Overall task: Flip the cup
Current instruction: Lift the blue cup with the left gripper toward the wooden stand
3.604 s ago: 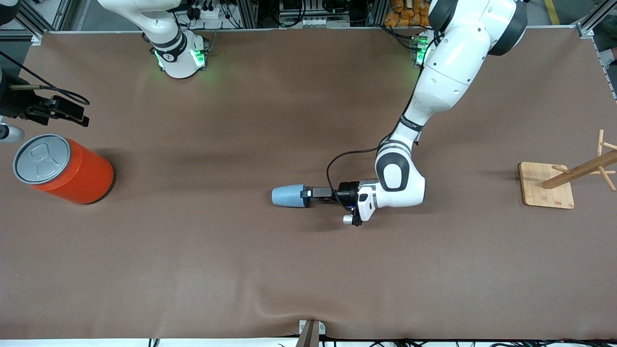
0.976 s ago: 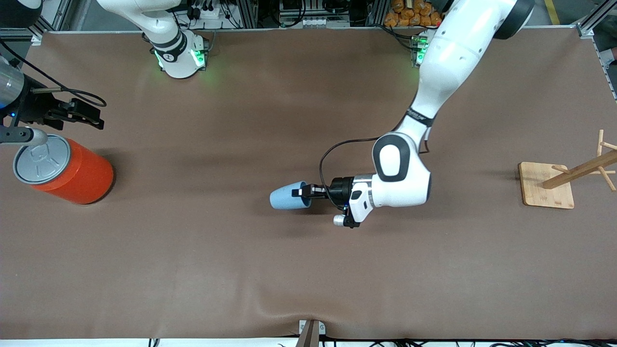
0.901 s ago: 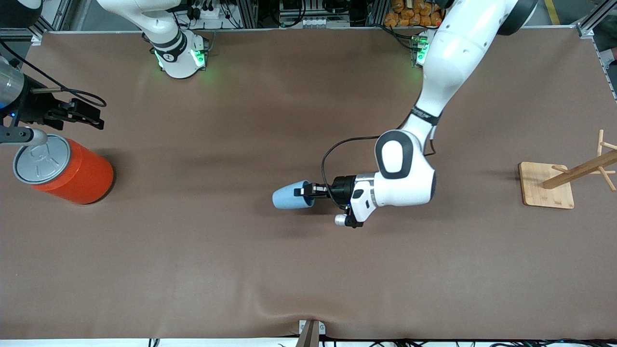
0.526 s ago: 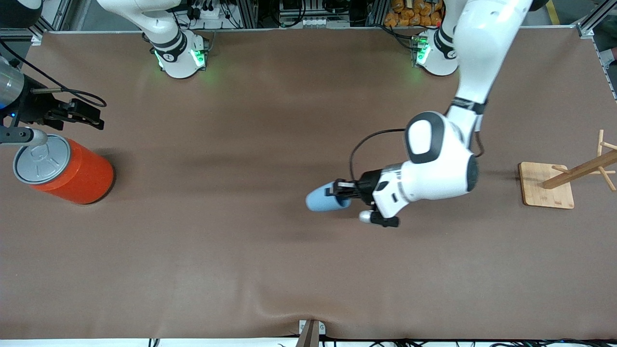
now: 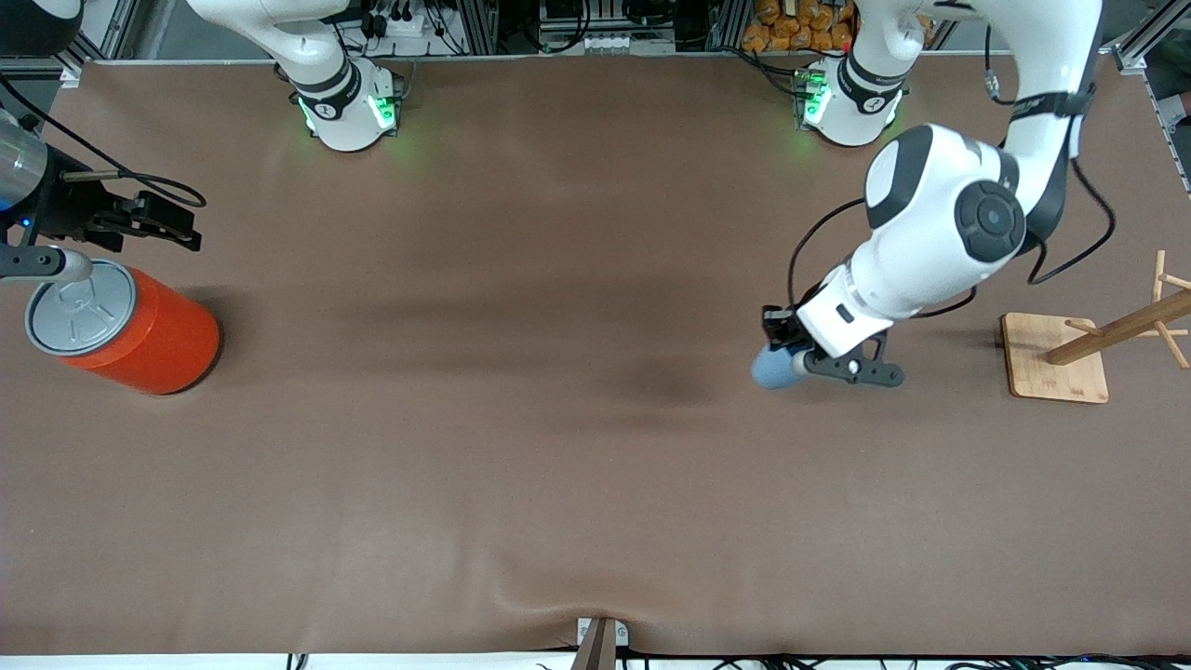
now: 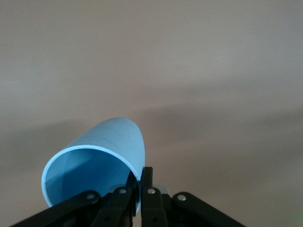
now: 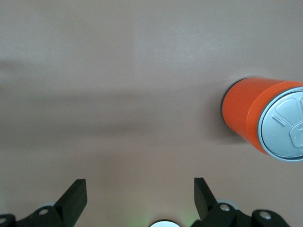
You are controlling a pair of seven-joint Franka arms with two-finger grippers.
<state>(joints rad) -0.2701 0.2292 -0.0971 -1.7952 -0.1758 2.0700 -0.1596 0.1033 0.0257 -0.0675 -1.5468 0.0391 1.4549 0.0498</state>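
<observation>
Two arms; we see the table [image 5: 521, 484] whole, the orange can [image 5: 140, 330] at the right arm's end, wooden rack [image 5: 1070, 358] cut off at the frame edge. Left gripper [image 5: 786, 344] mostly hidden under its wrist, clamped on the cup [image 5: 772, 370] rim, cup airborne, half covered. Since a second ago it has carried the cup from mid-table toward the rack. Right gripper [image 7: 139, 198] waits wide open near the can

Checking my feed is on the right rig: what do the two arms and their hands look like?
Both arms are glossy white with black joint bands; green lights glow at their bases. The left hand has slim black fingers, with a black cable looping along the wrist. The right hand has black wedge-shaped fingers.
</observation>
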